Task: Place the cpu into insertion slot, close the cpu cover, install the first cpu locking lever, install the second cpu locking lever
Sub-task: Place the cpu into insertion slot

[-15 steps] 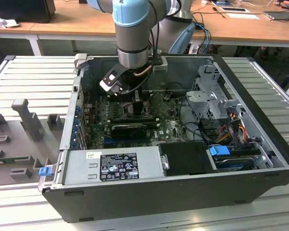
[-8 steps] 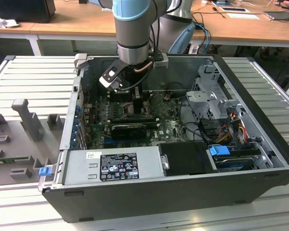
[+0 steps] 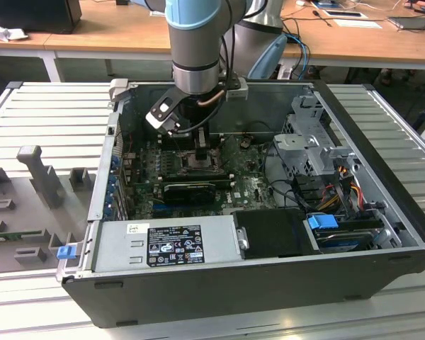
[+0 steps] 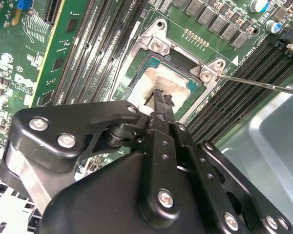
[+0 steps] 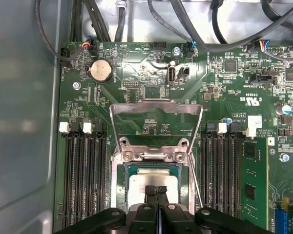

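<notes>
Arm's gripper [image 5: 156,190] is down inside the open case [image 3: 269,290], fingers pinched together w/ nothing btwn them, tips on or just above the cpu [image 5: 154,179]; can't tell if they touch. In the exterior view the gripper [image 3: 198,149] hangs over the middle of the board. The cpu lies flat in the slot [image 5: 191,181], silver top up w/ a smeared patch, and looks seated. The cover [image 5: 156,107] is swung up and back on its hinge, on the side of the slot away from the fingers, not yet shut; the board shows through its window. Judging by looks: the cpu is light, thin, stiff and fragile, contacts below prob. easy to damage, so edges only and no sliding; lying flush it gives little to grip. The cover is thin springy sheet metal, best taken at its free bar. A lever [image 4: 263,85], a thin wire rod, juts out beside the slot and could snag. Mem slots [image 5: 85,180] flank the slot both sides, w/ a green mem stick [image 5: 251,175] beyond. Coin cell [image 5: 101,71] and cables [image 5: 195,29] sit past the cover. In the exterior view a black card [image 3: 191,190] lies just near of the slot, PSU [image 3: 163,244] along the near wall, drive cage [image 3: 312,142] at the exterior view's right
</notes>
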